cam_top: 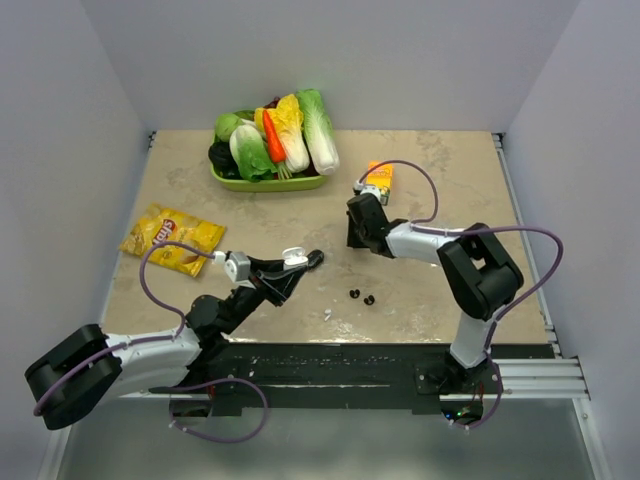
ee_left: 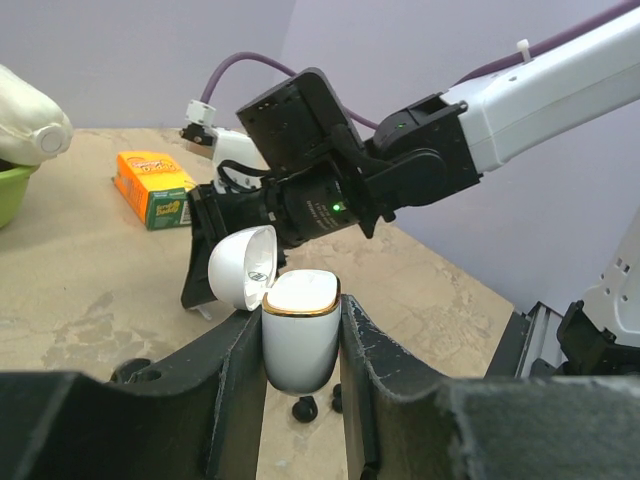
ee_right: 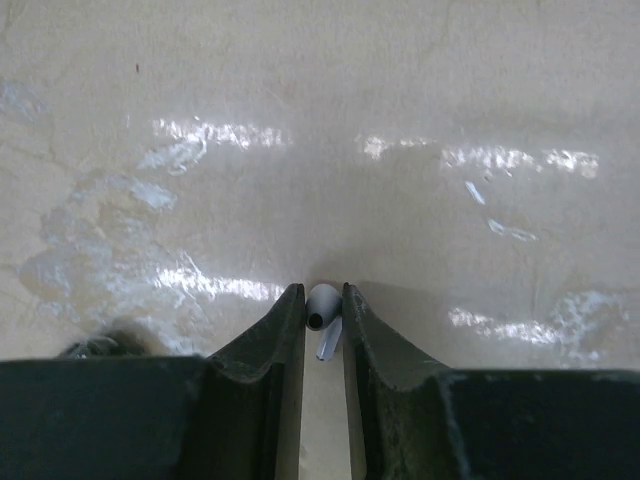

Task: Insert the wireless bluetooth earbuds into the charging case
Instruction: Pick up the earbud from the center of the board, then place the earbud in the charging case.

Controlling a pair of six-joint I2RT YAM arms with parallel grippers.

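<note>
Left fingers [ee_left: 230, 390] clamp the open white plastic charging case [ee_left: 300, 340]; right fingers [ee_right: 270, 370] pinch a tiny white earbud [ee_right: 322, 305]. I judge nothing inserted yet; two round black earbuds [cam_top: 354, 293] wait.

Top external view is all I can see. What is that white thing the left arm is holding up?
Observer: A charging case, upright between the left fingers, with its lid flipped open.
Operator: And the right arm, is it doing anything?
Observer: The right fingers pinch a white earbud that lies on the table.
Operator: Is anything inside the case yet?
Observer: I cannot tell. The left wrist view shows only its gold rim from the side, so the inside is hidden.
</note>
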